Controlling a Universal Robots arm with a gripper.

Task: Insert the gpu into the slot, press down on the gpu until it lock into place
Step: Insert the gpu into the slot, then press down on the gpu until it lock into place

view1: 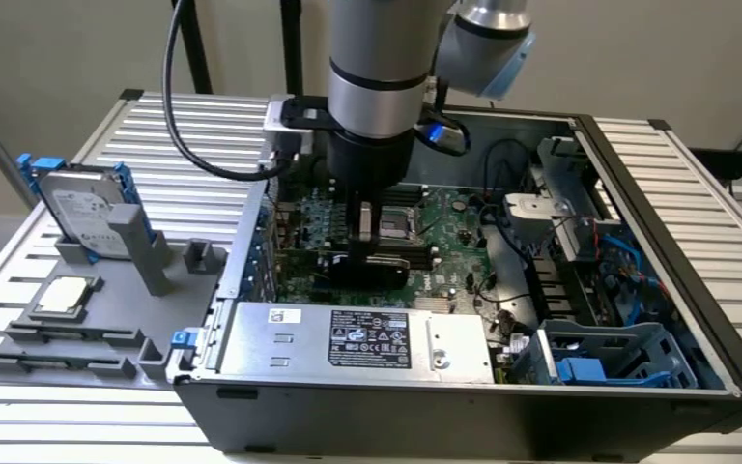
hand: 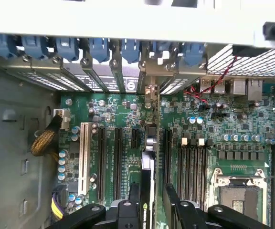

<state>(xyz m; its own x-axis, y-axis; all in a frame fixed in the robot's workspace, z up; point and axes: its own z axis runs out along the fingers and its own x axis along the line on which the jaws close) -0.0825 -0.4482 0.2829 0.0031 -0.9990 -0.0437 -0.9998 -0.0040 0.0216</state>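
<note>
Claw (hand: 152, 202) open around gpu (hand: 148, 162), edge-on, long axis toward bracket wall (hand: 104, 76).

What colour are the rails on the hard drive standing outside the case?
Blue, on the hard drive; it shows best in the exterior view.

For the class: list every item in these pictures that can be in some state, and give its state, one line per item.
gpu: upright on edge over the motherboard, not gripped; whether it is seated cannot be told.
gripper: open around the gpu.
computer case: lying on its side, side panel off.
hard drive: standing upright in the grey holder outside the case.
processor chip: lying flat on the holder.
</note>
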